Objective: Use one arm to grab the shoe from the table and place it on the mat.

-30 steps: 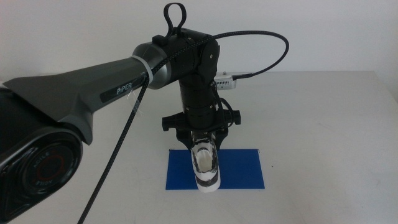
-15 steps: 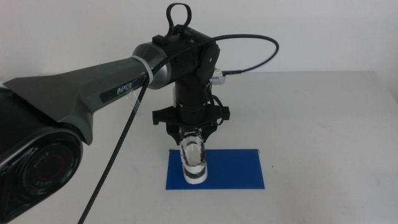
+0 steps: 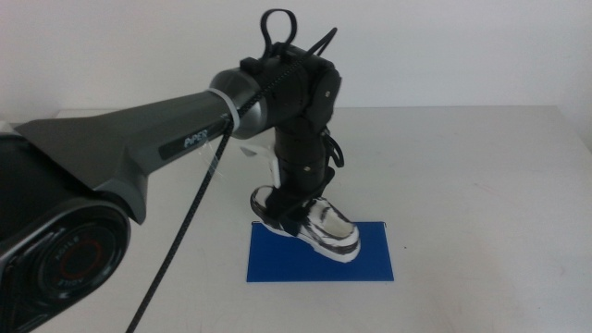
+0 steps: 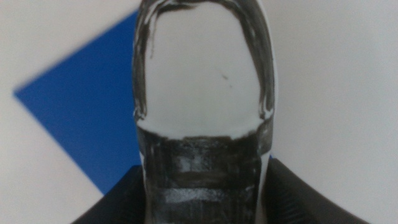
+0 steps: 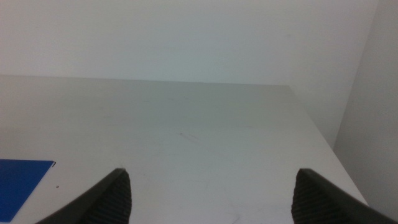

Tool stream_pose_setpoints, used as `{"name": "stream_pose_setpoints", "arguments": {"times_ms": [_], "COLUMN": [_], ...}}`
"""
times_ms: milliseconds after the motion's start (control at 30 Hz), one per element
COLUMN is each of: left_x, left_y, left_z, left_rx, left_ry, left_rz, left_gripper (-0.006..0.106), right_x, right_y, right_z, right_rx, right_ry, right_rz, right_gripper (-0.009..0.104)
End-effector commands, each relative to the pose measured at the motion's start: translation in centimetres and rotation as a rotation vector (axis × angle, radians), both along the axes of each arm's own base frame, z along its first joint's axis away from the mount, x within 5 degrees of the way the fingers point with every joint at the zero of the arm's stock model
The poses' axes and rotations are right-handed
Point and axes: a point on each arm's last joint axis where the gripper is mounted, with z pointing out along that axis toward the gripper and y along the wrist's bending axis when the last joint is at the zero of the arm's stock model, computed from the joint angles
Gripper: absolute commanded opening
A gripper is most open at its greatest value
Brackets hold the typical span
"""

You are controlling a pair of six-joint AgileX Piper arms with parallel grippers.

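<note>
White wall rises behind the off-white counter [image 3: 481, 185], whose far edge runs straight across and whose right edge shows past the blue mat [image 3: 370, 264]. The mat lies flat near the middle of the counter, toward its near edge, with bare counter on every side, the widest stretch toward the right edge and far right corner.

From the left, the left arm [image 3: 139, 148] reaches over the mat's left part; its gripper [image 3: 298, 211] points down, jaws pinching the shoe [image 3: 319, 227] across its sides. The shoe sits over the mat's far left corner, toe end past the mat's far edge, heel slanting toward the mat's middle; whether its sole touches the mat I cannot tell. In the left wrist view the shoe [image 4: 202, 93] fills the gap between the jaws, a mat corner [image 4: 87, 118] beside it.

Off to the right, the right gripper [image 5: 211, 186] waits with jaws spread wide, open counter ahead of it and a mat corner [image 5: 18, 177] at one side.
</note>
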Motion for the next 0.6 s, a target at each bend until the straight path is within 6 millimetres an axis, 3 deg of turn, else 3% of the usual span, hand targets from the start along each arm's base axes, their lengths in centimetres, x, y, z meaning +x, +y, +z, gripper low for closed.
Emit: {"name": "stream_pose_setpoints", "arguments": {"times_ms": [0, 200, 567], "left_x": [-1.5, -2.1, -2.3], "left_y": [0.0, -0.7, -1.2], "left_z": [3.7, 3.7, 3.0], "left_rx": [-0.023, -0.073, -0.080], "left_ry": [0.009, 0.050, 0.087], "left_rz": [0.129, 0.437, 0.441], "left_gripper": [0.014, 0.014, 0.014], "right_x": [-0.2, -0.2, -0.2], "right_y": [-0.1, -0.1, -0.1], "right_z": [1.2, 1.2, 1.2], "right_rx": [-0.025, -0.025, -0.025], "right_ry": [-0.109, -0.109, -0.109], "right_rz": [-0.008, -0.008, -0.008], "right_gripper": [0.066, 0.066, 0.066]}}
